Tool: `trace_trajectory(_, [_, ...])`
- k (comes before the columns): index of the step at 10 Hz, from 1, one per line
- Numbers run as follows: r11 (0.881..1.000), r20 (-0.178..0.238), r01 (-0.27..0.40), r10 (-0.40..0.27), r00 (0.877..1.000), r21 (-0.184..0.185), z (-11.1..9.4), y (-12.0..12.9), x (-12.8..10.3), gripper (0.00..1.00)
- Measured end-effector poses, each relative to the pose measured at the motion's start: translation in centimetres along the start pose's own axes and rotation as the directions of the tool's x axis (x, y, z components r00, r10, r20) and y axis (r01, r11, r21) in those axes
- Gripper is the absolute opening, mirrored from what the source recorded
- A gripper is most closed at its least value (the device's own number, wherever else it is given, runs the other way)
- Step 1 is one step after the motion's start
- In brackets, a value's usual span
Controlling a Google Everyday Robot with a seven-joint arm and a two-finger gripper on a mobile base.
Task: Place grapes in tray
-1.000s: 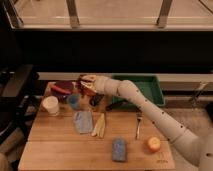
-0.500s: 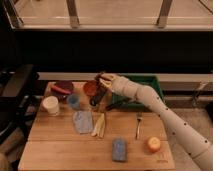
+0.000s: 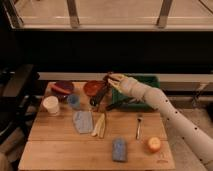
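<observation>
The gripper (image 3: 111, 78) hangs at the left rim of the green tray (image 3: 150, 81), clenched around the dark grapes (image 3: 108, 77), just right of the red-orange bowl (image 3: 93, 88).

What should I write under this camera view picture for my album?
Robot gripper carries grapes over the wooden table toward the green tray.

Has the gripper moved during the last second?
Yes. The gripper has travelled right, from above the red-orange bowl, to the left edge of the tray.
</observation>
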Motion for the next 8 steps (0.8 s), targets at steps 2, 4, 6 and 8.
trace_trajectory(2, [1.0, -0.001, -0.001, 0.001, 1.0, -0.003, 0.2, 0.1, 0.0, 0.0])
trace_trajectory(4, [0.998, -0.02, -0.02, 0.021, 1.0, 0.054, -0.1, -1.0, 1.2, 0.0])
trace_trajectory(6, [0.991, -0.034, -0.032, 0.037, 0.999, 0.128, -1.7, -3.6, 3.0, 0.0])
trace_trajectory(8, [0.976, -0.049, -0.045, 0.056, 0.997, 0.212, -3.6, -6.9, 4.9, 0.0])
